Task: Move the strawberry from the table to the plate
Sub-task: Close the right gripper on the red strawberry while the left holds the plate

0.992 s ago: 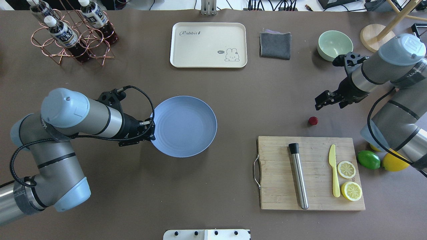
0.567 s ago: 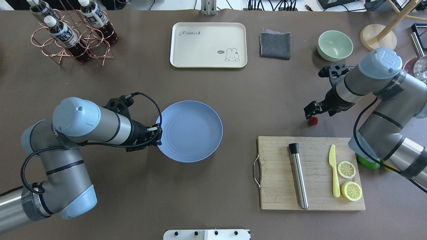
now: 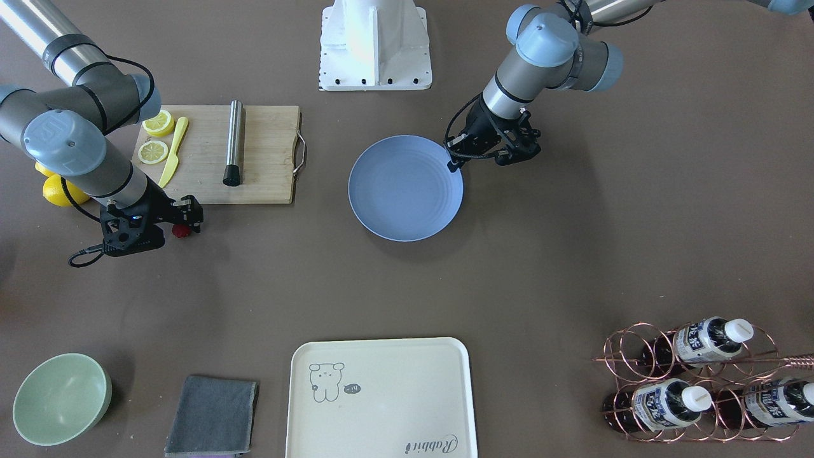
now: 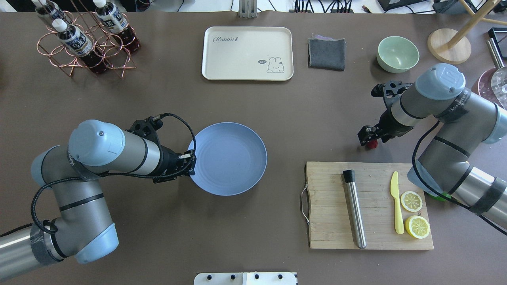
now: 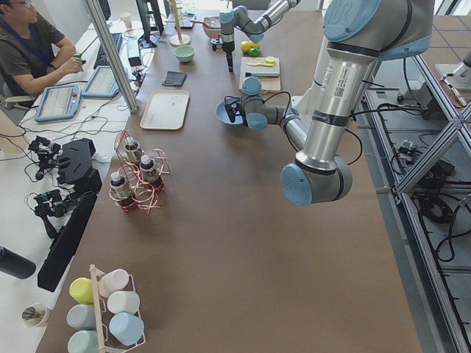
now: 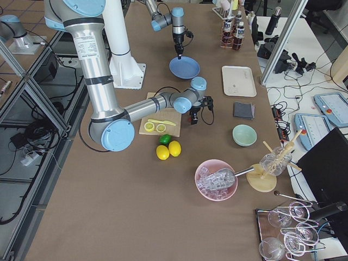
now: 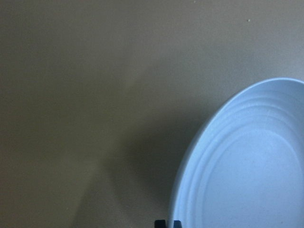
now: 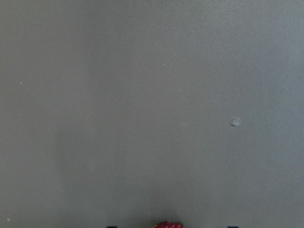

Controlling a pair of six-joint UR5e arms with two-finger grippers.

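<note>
The strawberry [image 4: 371, 144] lies on the table [image 4: 301, 118] just beyond the cutting board, small and dark red. My right gripper [image 4: 366, 137] hangs low right over it, open, its two fingertips wide apart either side of the strawberry [image 8: 168, 224] in the right wrist view. The light blue plate [image 4: 233, 158] sits mid-table. My left gripper [image 4: 191, 164] is shut on the plate's left rim [image 7: 190, 190]. From across the table the strawberry [image 3: 182, 231] peeks out under the right gripper [image 3: 186, 219], and the left gripper [image 3: 453, 163] pinches the plate [image 3: 400, 191].
A wooden cutting board [image 4: 328, 206] carries a steel muddler [image 4: 354, 209], a yellow knife [image 4: 396, 202] and two lemon halves [image 4: 414, 213]. A cream tray [image 4: 247, 53], grey cloth [image 4: 326, 53], green bowl [image 4: 397, 53] and bottle rack [image 4: 85, 39] line the far edge.
My right gripper came down and leftward onto the strawberry's spot. The left arm dragged the plate a little right and toward the robot, still gripping its rim.
</note>
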